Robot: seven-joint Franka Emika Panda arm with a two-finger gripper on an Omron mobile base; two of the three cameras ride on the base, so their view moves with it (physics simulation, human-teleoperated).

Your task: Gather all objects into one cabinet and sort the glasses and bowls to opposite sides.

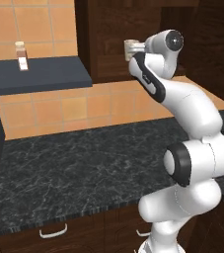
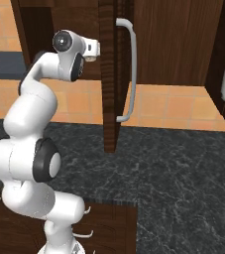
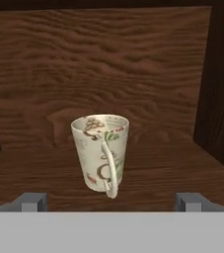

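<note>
Fingers (image 3: 33,201) are seen spread wide, nothing pinched, one to each side of the cream-white mug (image 3: 101,150). Mug: upright on the cabinet shelf (image 3: 182,168), handle turned toward the fingers, before the wood-grain back wall. Cabinet door (image 2: 111,74) is seen open above the bench (image 2: 183,168).

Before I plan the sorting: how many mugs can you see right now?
1. A cream-white mug stands upright on the cabinet shelf, ahead of the open gripper, handle toward it. Others may be hidden behind the cabinet door.
</note>
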